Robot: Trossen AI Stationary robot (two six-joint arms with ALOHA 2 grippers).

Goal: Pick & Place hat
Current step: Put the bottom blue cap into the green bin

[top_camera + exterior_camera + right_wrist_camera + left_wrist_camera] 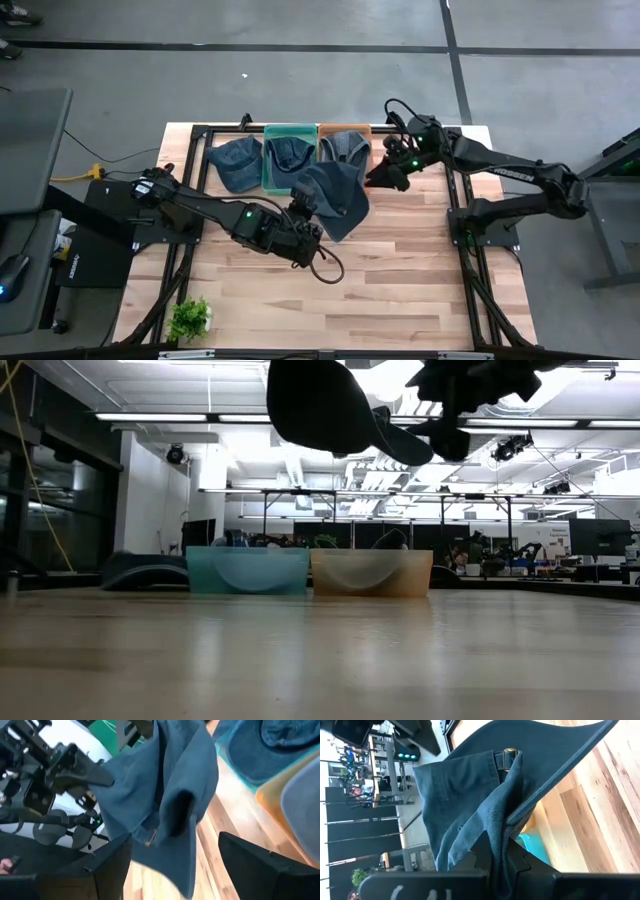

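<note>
A dark blue denim cap point(335, 195) hangs in the air above the table, in front of the bins; in the low view the cap point(320, 405) is high above the wood. My left gripper point(308, 208) is shut on it. My right gripper point(383, 178) is open beside the cap's right edge. In the right wrist view its gripper point(187, 865) has a finger on either side of the cap point(160, 795), with a gap only to the right finger. Another cap lies in the teal bin point(270, 178), one in the orange bin point(368, 130). My left gripper point(497, 857) pinches a bunched fold of the cap's cloth point(500, 827) between its two fingers, close to the strap buckle point(509, 755). The cap is lifted clear of the table, and its crown and brim spread out beyond the fingers.
A third blue cap point(235, 162) lies on the table left of the teal bin. A small green plant point(190, 318) stands at the near left corner. Bare wood point(400, 270) stretches across the near half. Black frame rails point(468, 240) run along both sides.
</note>
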